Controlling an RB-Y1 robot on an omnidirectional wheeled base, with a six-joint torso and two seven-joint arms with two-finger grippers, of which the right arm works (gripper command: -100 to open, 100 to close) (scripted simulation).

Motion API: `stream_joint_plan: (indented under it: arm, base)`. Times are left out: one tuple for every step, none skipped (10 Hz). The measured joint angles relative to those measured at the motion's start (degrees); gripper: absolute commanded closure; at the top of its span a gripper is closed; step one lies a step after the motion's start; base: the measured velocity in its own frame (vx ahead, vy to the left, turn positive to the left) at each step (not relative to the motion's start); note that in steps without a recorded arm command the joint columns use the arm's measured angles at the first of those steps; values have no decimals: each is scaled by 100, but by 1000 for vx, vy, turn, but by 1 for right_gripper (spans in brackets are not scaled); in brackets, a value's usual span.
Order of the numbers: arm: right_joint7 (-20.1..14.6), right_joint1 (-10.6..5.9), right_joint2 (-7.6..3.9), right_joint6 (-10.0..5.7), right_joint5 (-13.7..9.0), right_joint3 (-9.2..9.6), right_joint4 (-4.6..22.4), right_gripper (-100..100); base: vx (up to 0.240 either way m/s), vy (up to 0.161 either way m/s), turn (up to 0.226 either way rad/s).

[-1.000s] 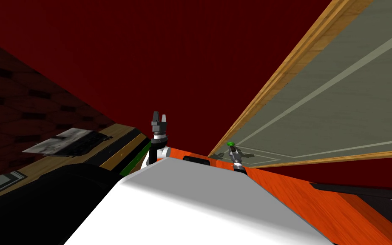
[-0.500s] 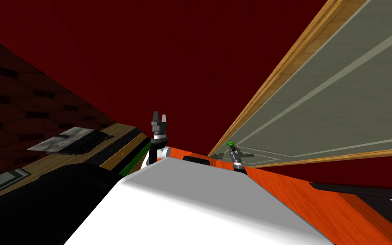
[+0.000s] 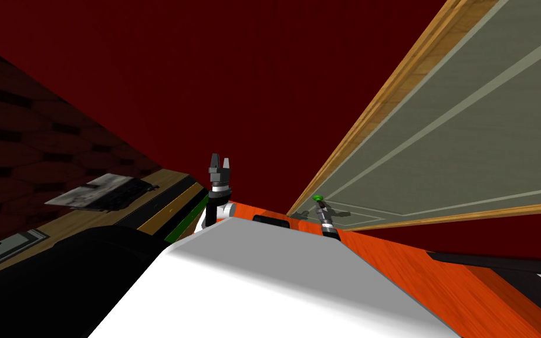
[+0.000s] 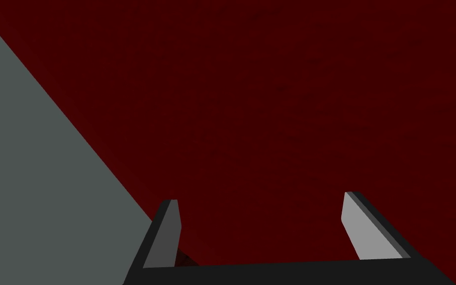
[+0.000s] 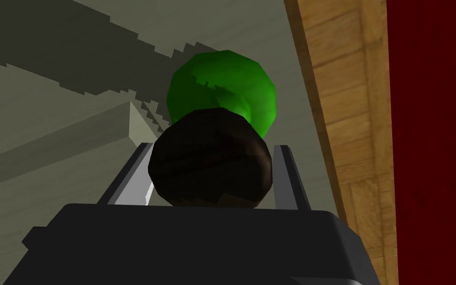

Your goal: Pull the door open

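The door (image 3: pixel 451 146) is a grey-green panelled leaf in a light wooden frame (image 3: pixel 381 100), standing to my right. Its knob (image 5: pixel 211 158) is a dark brown ball with a green ball (image 5: pixel 222 89) right behind it against the door's face (image 5: pixel 49 123). My right gripper (image 5: pixel 211 147) is shut on the dark knob, one finger pressed to each side. In the head view the right gripper (image 3: pixel 322 212) sits at the door's near edge under the green ball (image 3: pixel 318 198). My left gripper (image 3: pixel 219 159) is raised before the dark red wall (image 3: pixel 234 70), open and empty (image 4: pixel 259 198).
The wooden frame (image 5: pixel 350 123) runs close beside the knob, with red wall beyond it. An orange wood-grained floor (image 3: pixel 439 276) lies below the door. To the left are a wooden surface with a grey and black flat thing (image 3: pixel 102 191) and a large black mass (image 3: pixel 58 276).
The whole head view has shifted a little, so I have moved slightly. Both grippers keep their places, the right one still shut on the knob.
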Motion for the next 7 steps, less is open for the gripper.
stream_joint_plan:
  arm:
    - [-161,-35,3,-12,1,4,45,100]
    - [-282,-67,9,-33,2,6,96,100]
    - [-427,-73,11,-32,3,9,100,100]
    - [-532,-68,10,-30,3,12,93,100]
    - [-670,-96,17,-48,5,15,140,100]
    - [-828,-107,16,-36,5,18,132,100]
    - [-959,-121,17,-35,6,22,151,100]
  base:
    - [-20,-7,5]
    - [-21,-7,10]
    - [-18,-4,8]
    - [-22,-7,6]
    - [-34,-7,12]
    - [-23,-4,10]
    - [-25,-7,14]
